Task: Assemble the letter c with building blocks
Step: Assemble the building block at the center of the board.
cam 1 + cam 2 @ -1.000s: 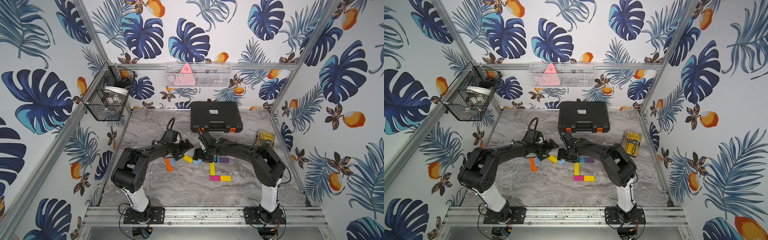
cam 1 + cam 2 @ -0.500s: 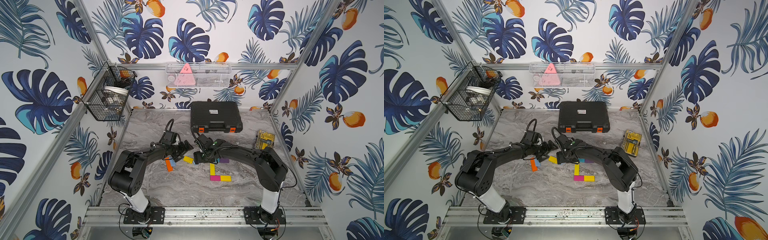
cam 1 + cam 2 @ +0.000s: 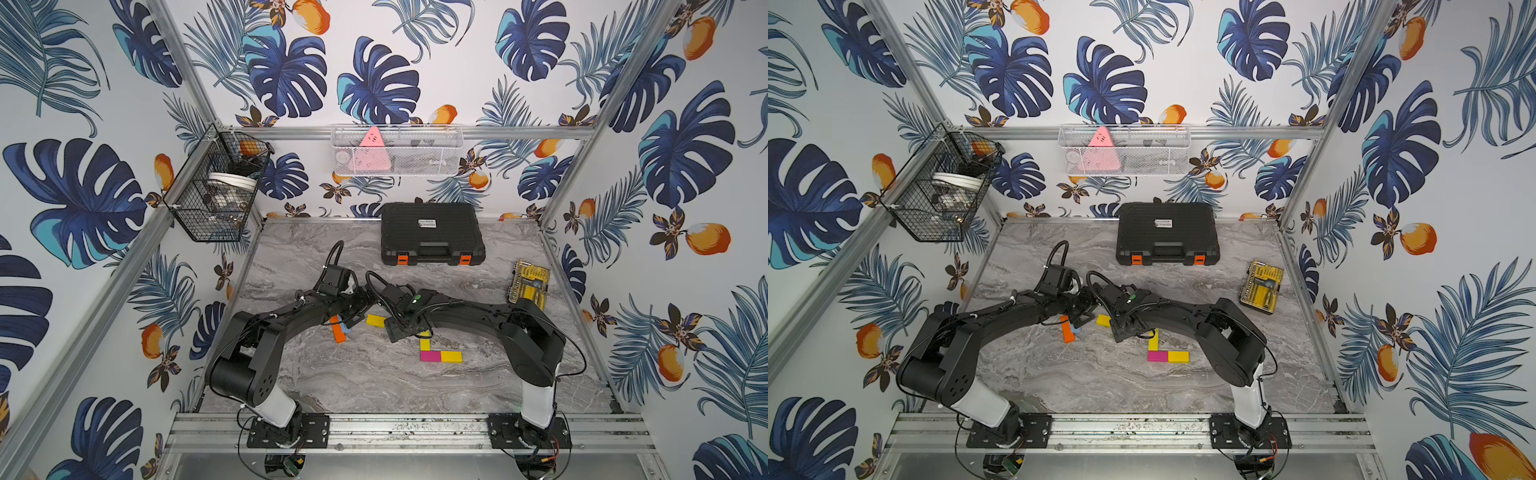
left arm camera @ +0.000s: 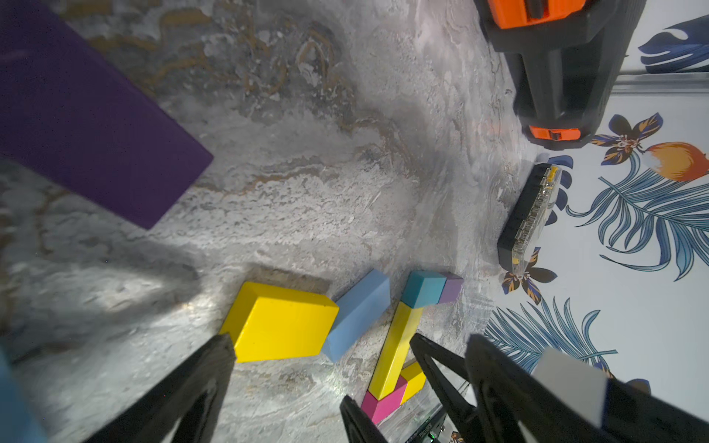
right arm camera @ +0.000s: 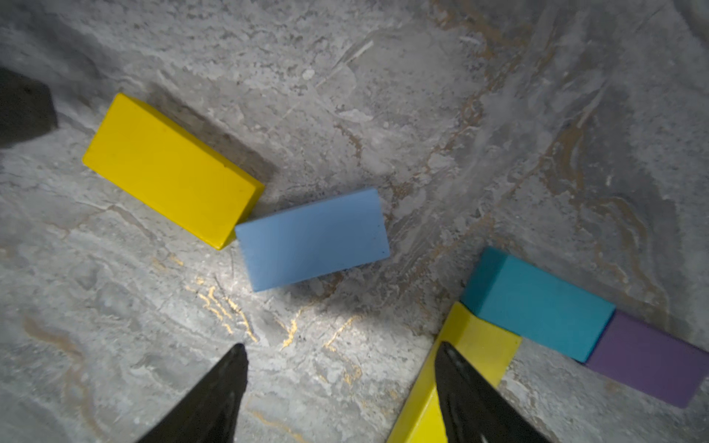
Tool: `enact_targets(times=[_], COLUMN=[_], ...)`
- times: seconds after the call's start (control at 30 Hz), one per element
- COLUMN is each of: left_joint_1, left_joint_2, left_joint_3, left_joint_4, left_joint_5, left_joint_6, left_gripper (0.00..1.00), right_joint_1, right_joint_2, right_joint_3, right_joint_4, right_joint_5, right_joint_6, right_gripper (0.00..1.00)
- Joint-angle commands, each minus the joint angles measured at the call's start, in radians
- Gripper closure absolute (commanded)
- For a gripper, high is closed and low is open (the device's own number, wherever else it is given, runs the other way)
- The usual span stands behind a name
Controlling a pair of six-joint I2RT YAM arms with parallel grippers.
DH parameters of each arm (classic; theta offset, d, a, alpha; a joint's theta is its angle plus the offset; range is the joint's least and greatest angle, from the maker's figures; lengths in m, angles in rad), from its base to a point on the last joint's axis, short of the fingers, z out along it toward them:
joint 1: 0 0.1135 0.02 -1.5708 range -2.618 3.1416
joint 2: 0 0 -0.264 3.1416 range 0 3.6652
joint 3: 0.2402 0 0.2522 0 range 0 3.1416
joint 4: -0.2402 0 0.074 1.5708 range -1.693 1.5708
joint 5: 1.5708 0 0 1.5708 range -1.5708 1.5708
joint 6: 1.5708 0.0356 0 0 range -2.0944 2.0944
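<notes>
In the right wrist view my right gripper [image 5: 339, 351] is open over bare table, just short of a light blue block [image 5: 312, 237]. A short yellow block [image 5: 172, 170] touches that block's corner. A teal block [image 5: 537, 301] and a purple block [image 5: 648, 360] lie end to end, at the end of a long yellow block [image 5: 479, 345]. A magenta block [image 3: 430, 356] and a yellow block [image 3: 451, 356] close its other end. My left gripper [image 4: 351, 341] is open and empty, facing the same blocks, with a second purple block [image 4: 88, 115] close by. An orange block [image 3: 338, 329] lies beneath the left arm.
A black tool case [image 3: 432, 237] stands at the back of the marble table. The yellow-and-black drill-bit case [image 3: 528, 284] lies at the right edge. A black wire basket [image 3: 216, 187] and a white one [image 3: 395, 151] hang on the walls. The two arms nearly meet mid-table.
The right arm has reached a little further left and its jaws have widened slightly. The left arm has hardly moved.
</notes>
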Motion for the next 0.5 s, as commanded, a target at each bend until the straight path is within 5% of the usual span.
enact_targets(times=[0.0,0.47], left_joint_1=[0.025,0.112], left_joint_2=[-0.017,-0.036], left_joint_3=[0.01,0.026], left_joint_4=[-0.029,-0.05], left_joint_5=[-0.042,-0.018], left_joint_6=[-0.01,-0.011], left_gripper=[0.01,0.01], right_joint_1=[0.001,-0.001], right_joint_2=[0.018,0.075], right_joint_3=[0.012,0.059], right_joint_4=[-0.029,-0.015], right_joint_5=[0.053,0.055], right_joint_6=[-0.004,0.002], right_gripper=[0.22,0.21])
